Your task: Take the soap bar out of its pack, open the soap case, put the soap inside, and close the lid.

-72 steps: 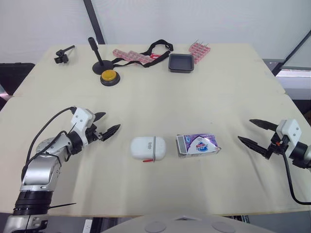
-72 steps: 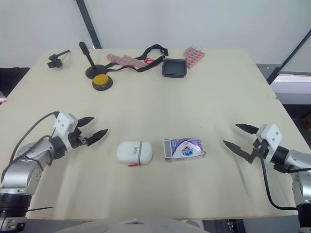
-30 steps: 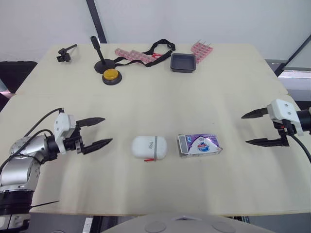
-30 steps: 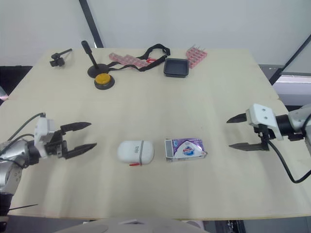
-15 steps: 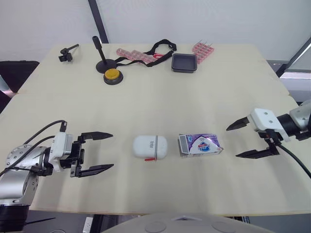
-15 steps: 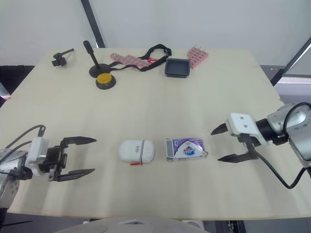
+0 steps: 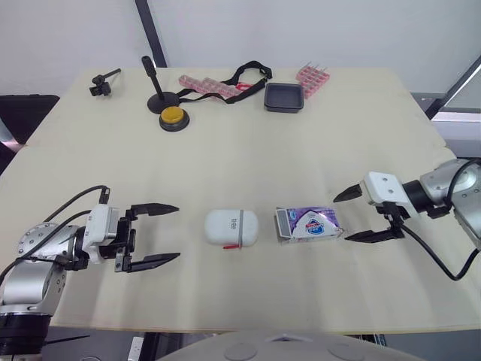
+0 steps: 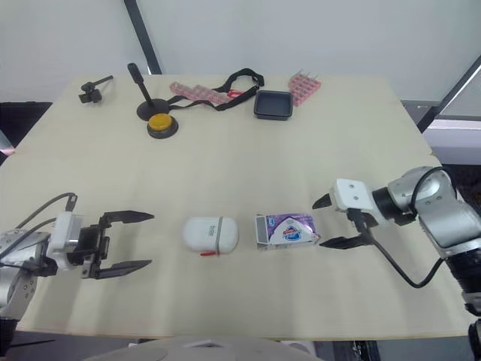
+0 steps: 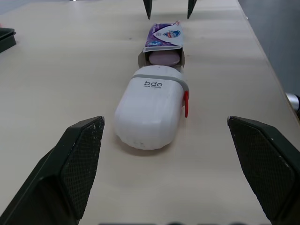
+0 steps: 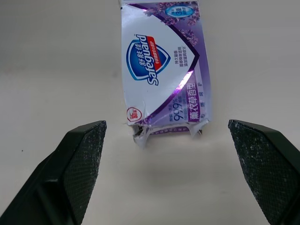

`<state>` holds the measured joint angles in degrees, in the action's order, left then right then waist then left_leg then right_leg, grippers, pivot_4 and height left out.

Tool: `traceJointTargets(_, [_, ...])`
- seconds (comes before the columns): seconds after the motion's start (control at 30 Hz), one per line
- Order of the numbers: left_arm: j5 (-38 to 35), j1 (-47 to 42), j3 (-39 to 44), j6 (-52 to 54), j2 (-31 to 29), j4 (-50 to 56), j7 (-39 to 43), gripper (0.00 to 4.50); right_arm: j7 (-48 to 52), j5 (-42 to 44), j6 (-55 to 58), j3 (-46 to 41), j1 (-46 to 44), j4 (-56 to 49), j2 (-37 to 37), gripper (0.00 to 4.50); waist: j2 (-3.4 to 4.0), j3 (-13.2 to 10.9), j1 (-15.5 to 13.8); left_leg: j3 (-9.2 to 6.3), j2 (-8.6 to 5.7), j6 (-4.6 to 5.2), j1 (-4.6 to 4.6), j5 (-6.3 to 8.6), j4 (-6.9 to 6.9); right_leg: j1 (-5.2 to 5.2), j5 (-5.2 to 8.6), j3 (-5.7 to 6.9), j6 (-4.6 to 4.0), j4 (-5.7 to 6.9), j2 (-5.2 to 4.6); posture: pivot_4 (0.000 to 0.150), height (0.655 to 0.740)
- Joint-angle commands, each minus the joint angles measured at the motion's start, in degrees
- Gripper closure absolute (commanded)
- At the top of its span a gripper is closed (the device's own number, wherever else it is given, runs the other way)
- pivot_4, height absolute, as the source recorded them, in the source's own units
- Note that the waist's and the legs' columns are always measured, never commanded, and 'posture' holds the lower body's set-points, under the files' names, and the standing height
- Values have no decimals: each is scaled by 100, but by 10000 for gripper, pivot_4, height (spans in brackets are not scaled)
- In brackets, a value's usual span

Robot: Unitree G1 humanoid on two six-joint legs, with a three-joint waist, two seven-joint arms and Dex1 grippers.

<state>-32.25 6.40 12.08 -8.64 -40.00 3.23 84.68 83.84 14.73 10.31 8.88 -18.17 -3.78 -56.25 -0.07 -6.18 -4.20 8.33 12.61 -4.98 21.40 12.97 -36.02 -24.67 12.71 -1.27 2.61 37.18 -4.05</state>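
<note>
1. Head views: on the cream tabletop [image 7: 316, 143], a white rounded plastic soap case with a grey band [image 7: 231, 227], lid shut, near the middle; just beside it on the right, across a narrow gap, a purple-and-white cardboard soap pack [image 7: 310, 223] lying flat, open end turned to the case.
2. Left gripper [image 7: 178, 232] left of the case and apart from it, low over the table, fingers spread wide, empty, aimed at the case.
3. Right gripper [image 7: 340, 219] at the pack's right end, fingers spread wide, grasping nothing; 1 tip on the far side of that end, 1 on the near side, neither touching.
4. Along the far edge: a black square tray [image 7: 283, 97], a yellow round button on a black base [image 7: 173, 118], a black strap [image 7: 244, 73].
5. Left wrist view: 2 black fingers [image 9: 70, 164] far apart, the case between and beyond them; a small red latch [image 9: 186, 103] on the case's side; past the case, a pale lilac soap bar [image 9: 164, 58] inside the pack's open mouth.
6. Right wrist view: 2 black fingers [image 10: 79, 159] wide apart; between their tips the pack's torn, closed end, clear of both.
</note>
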Motion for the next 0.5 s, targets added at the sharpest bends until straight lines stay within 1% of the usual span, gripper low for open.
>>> traceJointTargets(0.03, [-52,0,37,-40,-55,95,3,311,15,-4,-76,-36,-105,23,44,0,0,0,0,0,0,0,0,0,0,0,0,0,0,0,1,1500,7291])
traceJointTargets(0.2, [-56,154,32,-99,-97,186,160,311,-17,-97,-200,53,-133,145,184,0,0,0,11,0,1,0,-1,0,0,0,0,0,0,2,2,1500,7291])
traceJointTargets(0.5, [64,77,-3,-168,-59,98,65,311,-29,-187,-285,144,-129,301,363,0,0,0,-3,0,2,0,0,0,-6,-1,0,-1,0,7,3,1500,7291])
